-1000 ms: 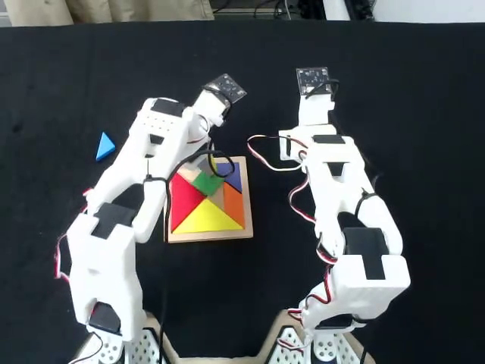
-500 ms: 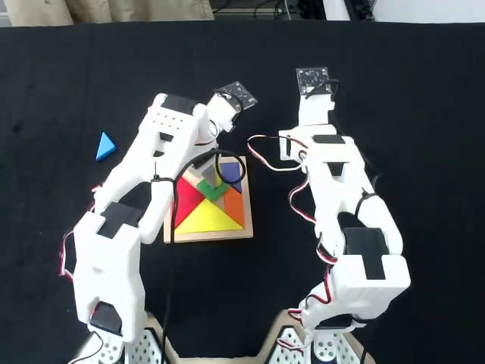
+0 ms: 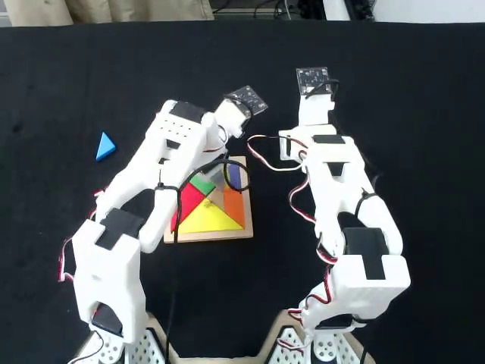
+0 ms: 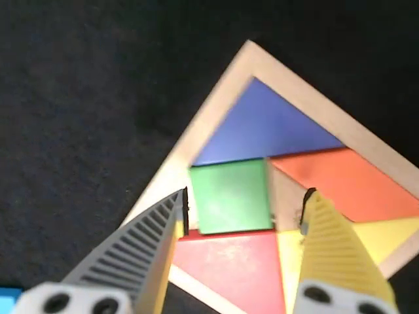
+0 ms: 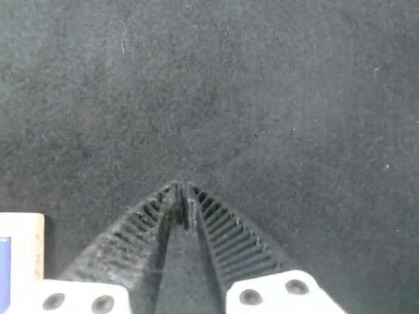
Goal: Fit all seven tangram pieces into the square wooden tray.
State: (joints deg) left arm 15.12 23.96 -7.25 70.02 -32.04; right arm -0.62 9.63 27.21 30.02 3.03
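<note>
The square wooden tray [image 3: 208, 236] lies between the two arms. It holds a red triangle [image 3: 186, 201], a yellow triangle [image 3: 206, 220], an orange piece [image 3: 233, 205], a dark blue triangle [image 3: 236, 176] and a green square [image 3: 201, 184]. My left gripper [image 4: 245, 199] hangs open just above the green square [image 4: 230, 195], one finger on each side and wider than the square. A strip of bare wood [image 4: 283, 203] shows between the square and the orange piece [image 4: 347, 183]. A small light blue triangle [image 3: 104, 145] lies on the cloth, far left. My right gripper [image 5: 182, 196] is shut over bare cloth.
The table is covered in black cloth. The right arm [image 3: 333, 174] stands just right of the tray, and a corner of the tray [image 5: 19, 255] shows beside its gripper. The left arm [image 3: 163, 163] stretches over the tray's left side.
The left arm has swung to the right over the tray. The green square, tilted a second ago, now lies flat beside the dark blue triangle. The right arm has kept still.
</note>
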